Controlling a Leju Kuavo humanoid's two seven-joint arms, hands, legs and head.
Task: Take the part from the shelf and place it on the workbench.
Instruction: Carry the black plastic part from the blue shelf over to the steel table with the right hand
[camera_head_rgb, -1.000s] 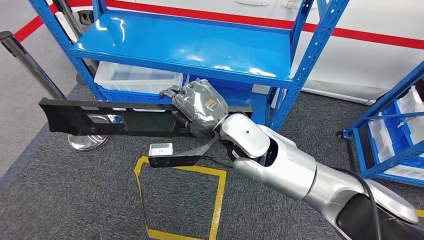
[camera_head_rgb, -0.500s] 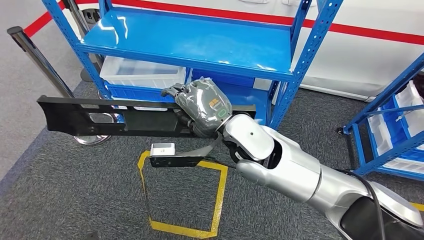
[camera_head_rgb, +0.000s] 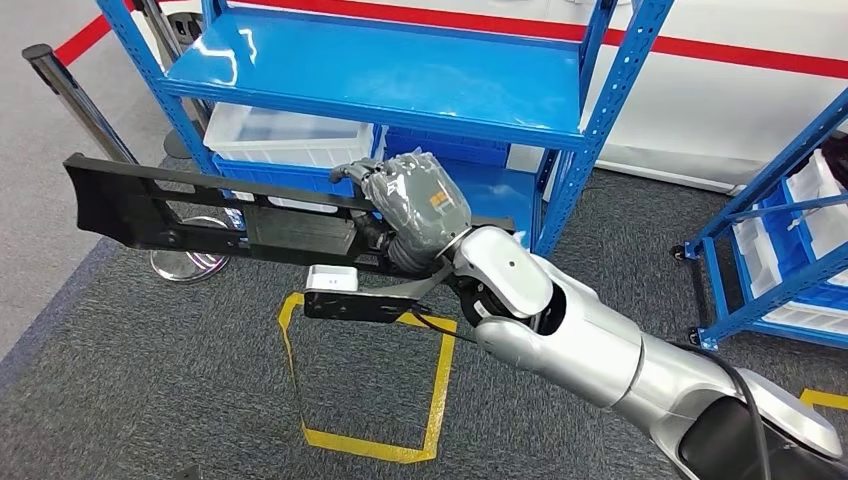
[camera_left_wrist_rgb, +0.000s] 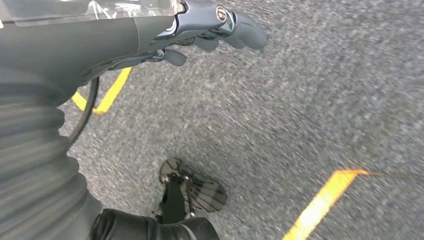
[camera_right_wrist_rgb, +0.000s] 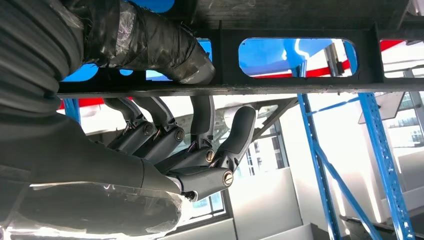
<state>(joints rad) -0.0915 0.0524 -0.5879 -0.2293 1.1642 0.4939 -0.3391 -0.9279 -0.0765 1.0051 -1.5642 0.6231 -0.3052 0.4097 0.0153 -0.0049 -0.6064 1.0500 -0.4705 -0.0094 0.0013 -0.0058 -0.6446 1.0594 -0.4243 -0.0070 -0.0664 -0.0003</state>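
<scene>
Right hand (camera_head_rgb: 418, 205) holds part (camera_head_rgb: 200, 215)

right robot hand (camera_head_rgb: 415, 205) reaches forward with fingers (camera_right_wrist_rgb: 200, 125) clenched; left robot hand (camera_left_wrist_rgb: 210, 30) hangs, fingers curled.

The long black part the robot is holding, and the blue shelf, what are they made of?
The part looks like matte black plastic: dull, moulded, with cut-out windows, though I can't be sure. The shelf looks like painted metal: glossy blue, bright reflections, and posts with punched holes. The right hand grips the part.
</scene>
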